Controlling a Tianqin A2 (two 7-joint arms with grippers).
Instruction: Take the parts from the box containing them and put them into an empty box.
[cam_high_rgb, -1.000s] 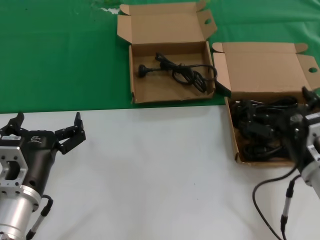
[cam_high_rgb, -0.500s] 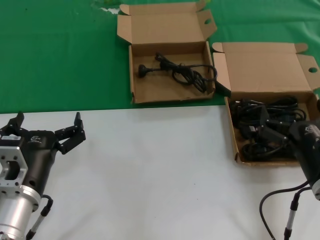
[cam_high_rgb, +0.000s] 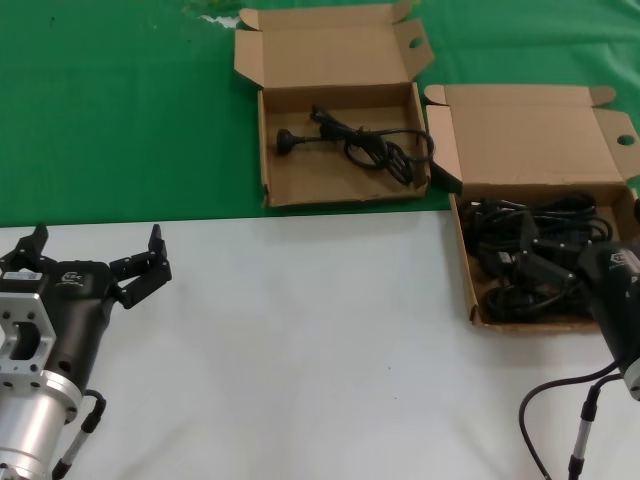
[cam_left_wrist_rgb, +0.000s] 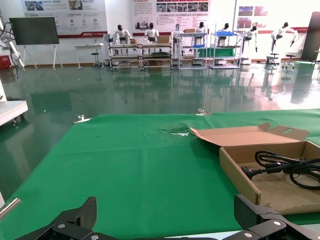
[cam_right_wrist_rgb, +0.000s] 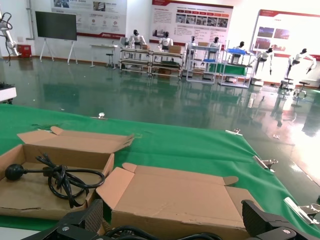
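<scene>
1. Overhead, the head view shows the right gripper (cam_high_rgb: 545, 262) well above the near part of the wider box (cam_high_rgb: 520, 140), over the tangled power cords (cam_high_rgb: 545, 220). Its fingers are hidden against the black cords, so open or closed cannot be told here. Risk: the loops overlap, so a grasp may lift several cords or snag one on the box wall. The narrower box (cam_high_rgb: 335, 60), close beside it toward the left, already holds one cord (cam_high_rgb: 360, 145). The left gripper (cam_high_rgb: 95, 272) is parked over the white table (cam_high_rgb: 300, 340), jaws spread, holding nothing.

2. Left wrist view: both fingertips (cam_left_wrist_rgb: 80, 215) stand wide apart above the green cloth (cam_left_wrist_rgb: 125, 165). The narrower box (cam_left_wrist_rgb: 240, 175) lies ahead with its cord (cam_left_wrist_rgb: 290, 167).

3. Right wrist view: the fingertips (cam_right_wrist_rgb: 260, 215) stand wide apart, so the jaws are open. Cord loops (cam_right_wrist_rgb: 150, 234) show just between them, under the wider box's lid (cam_right_wrist_rgb: 180, 197). Risk: closing off-centre would pinch only an outer loop.
</scene>
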